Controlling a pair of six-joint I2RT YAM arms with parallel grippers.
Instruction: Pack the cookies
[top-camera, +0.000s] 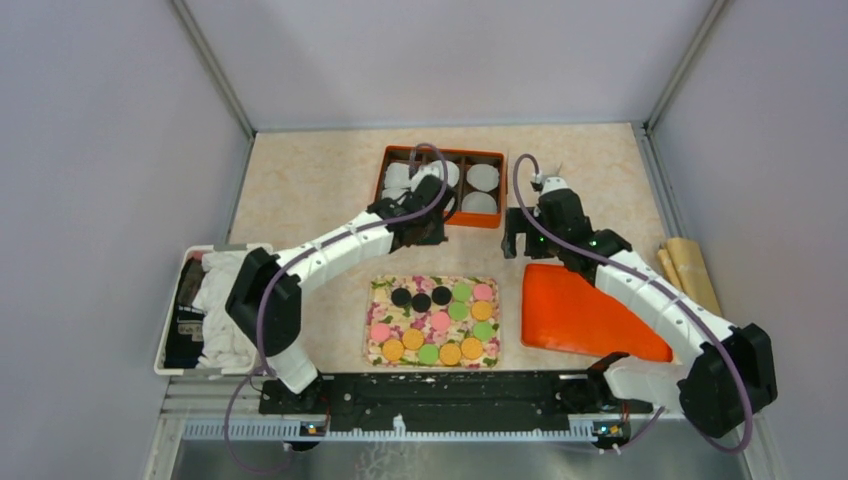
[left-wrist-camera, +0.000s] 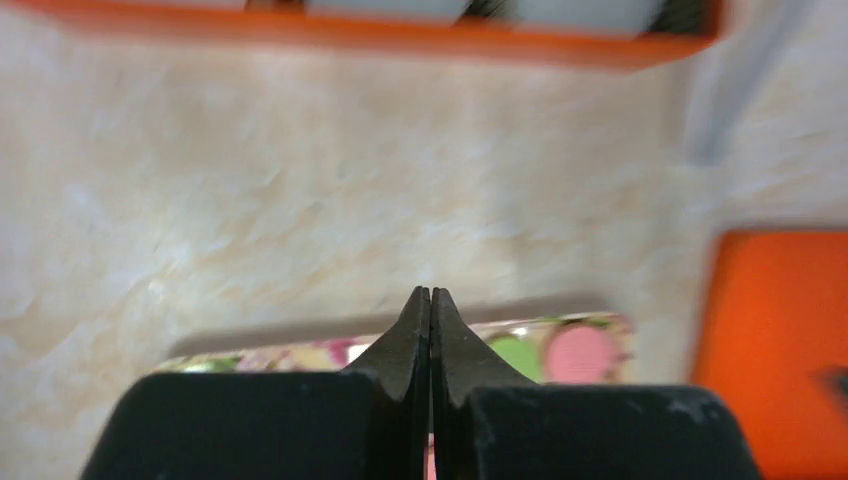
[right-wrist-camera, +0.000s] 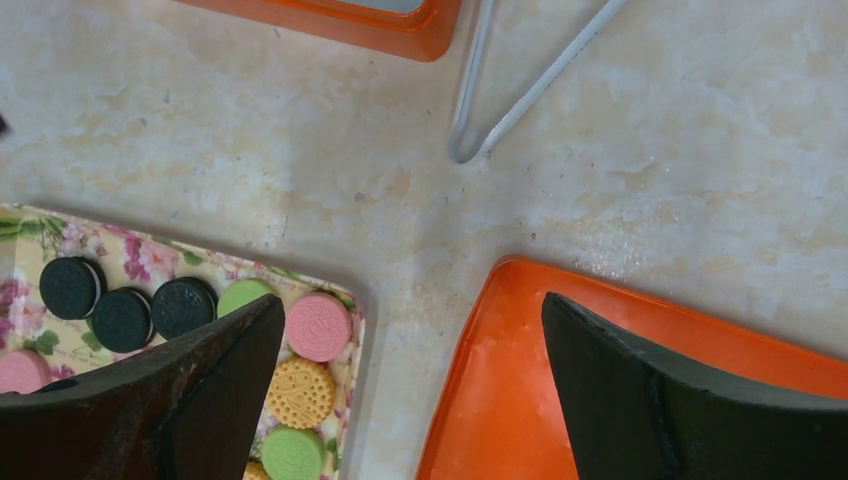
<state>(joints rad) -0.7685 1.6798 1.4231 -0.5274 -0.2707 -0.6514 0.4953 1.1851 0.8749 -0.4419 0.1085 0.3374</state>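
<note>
Cookies (right-wrist-camera: 318, 326) on floral tray (right-wrist-camera: 130, 255): light, stiff, probably crumbly; pinch gently across the rim. Left tool (left-wrist-camera: 431, 300) closed on nothing; right tool (right-wrist-camera: 412, 310) spread wide.

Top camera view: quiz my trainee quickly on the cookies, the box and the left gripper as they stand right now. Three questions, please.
1. True or false: the left gripper is shut with nothing between its fingers.
2. How many black round cookies lie on the floral rectangular tray? A) two B) three C) five
3. Fill in the colour: the white paper cups sit in the ___ compartmented box.

Key: 1 true; 2 B; 3 orange.
</note>
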